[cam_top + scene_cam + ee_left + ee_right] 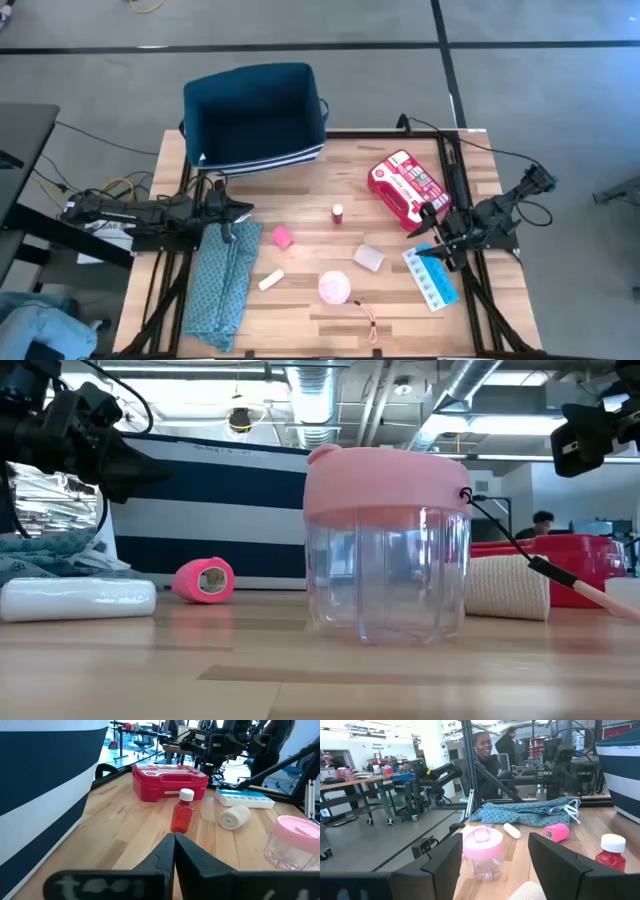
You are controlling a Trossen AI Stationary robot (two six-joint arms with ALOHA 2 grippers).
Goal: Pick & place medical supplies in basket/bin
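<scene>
One red first-aid case (406,187) with white print, navy white-striped bin (256,118)

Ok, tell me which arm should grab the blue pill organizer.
Right. The right claw hangs open just over the blue pill organizer, while the left claw sits shut across the table by the teal cloth.

Wooden slatted table (310,190), light finish. At 11 o'clock, navy striped bin (255,118) overhanging the far edge. At 2 o'clock, red first-aid case (405,187). At 4 o'clock, blue pill organizer (430,277), near the edge. At 8 o'clock, teal patterned cloth (222,282). Around centre: white-capped vial (338,213), pink roll (282,236), white gauze roll (368,258), white cylinder (271,280), pink-lidded clear cup (335,288) toward 6 o'clock.
</scene>
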